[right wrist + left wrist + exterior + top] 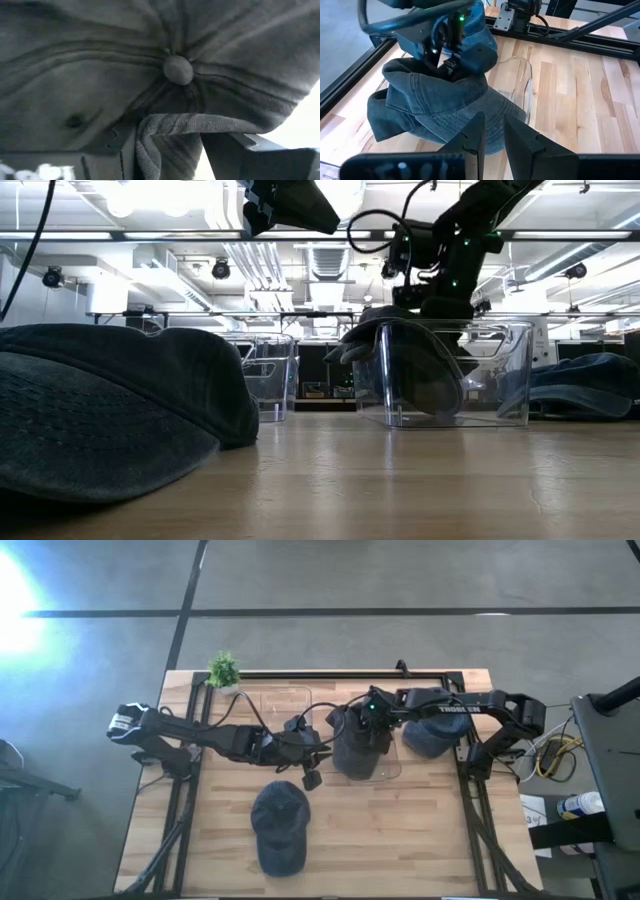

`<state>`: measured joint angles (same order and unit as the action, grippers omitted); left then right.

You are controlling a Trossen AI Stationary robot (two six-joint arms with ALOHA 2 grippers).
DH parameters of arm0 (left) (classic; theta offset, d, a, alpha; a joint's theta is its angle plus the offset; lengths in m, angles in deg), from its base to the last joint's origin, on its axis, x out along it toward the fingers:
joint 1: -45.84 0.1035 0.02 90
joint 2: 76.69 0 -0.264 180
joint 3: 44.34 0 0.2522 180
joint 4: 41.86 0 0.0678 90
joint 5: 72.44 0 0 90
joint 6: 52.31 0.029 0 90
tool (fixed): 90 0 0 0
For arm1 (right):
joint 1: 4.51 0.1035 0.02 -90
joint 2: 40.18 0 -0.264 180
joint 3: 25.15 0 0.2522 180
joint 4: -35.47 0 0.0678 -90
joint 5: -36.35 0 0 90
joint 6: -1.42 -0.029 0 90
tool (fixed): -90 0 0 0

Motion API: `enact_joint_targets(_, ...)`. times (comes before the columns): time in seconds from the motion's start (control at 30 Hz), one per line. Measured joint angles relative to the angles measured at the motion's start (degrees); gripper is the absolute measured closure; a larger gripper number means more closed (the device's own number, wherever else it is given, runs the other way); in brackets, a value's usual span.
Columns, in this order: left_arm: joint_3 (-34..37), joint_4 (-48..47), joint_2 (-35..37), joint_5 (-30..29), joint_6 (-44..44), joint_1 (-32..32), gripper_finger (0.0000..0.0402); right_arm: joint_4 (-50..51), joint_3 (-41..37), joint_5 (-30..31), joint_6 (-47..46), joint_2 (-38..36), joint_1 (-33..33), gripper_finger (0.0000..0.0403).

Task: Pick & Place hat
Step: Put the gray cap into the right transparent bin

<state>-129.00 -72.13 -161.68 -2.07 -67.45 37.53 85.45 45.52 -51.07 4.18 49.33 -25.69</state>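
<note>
My right gripper (368,730) is positioned over the clear bin (392,768) at the middle of the table (420,840), with its fingers opening around a fold of the dark denim hat (358,748). In the right wrist view the fabric is loose between the two parted fingers, and the crown button (178,69) of the hat sits just beyond them. The hat rests inside the bin, its crown and brim rising above the rim; in the low view it fills the left part of the bin (440,375) while the gripper stands directly above it. My left gripper (312,768) is just left of the bin, raised off the table, with its fingers (472,137) set a narrow gap apart and holding nothing. A second hat (278,827) lies flat on the near part of the table, left of centre, well apart from the bin. A third hat (432,735) lies to the right of the bin, beneath my right arm. A second clear bin (285,705) stands at the far side of the table, left of the first. A small green plant (224,669) stands at the far left corner.
</note>
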Motion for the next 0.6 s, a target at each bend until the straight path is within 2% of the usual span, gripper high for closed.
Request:
enact_joint_targets(0.3, 0.0, -0.3, 0.0, -1.1, 0.0, 0.3, 0.0339, 14.9, 5.4, 0.4, -0.8, -6.3, 0.0, 0.0218)
enact_joint_targets(0.47, 0.0, -0.9, 0.0, -1.4, 0.1, 0.8, 0.0339, 17.6, 8.8, 0.6, -3.3, -9.9, 0.0, 0.0218)
enact_joint_targets(0.6, 0.0, -4.3, 0.0, -1.4, 0.1, 0.8, 0.0339, 17.9, 8.3, 0.0, -5.4, -10.9, 1.3, 0.0218)
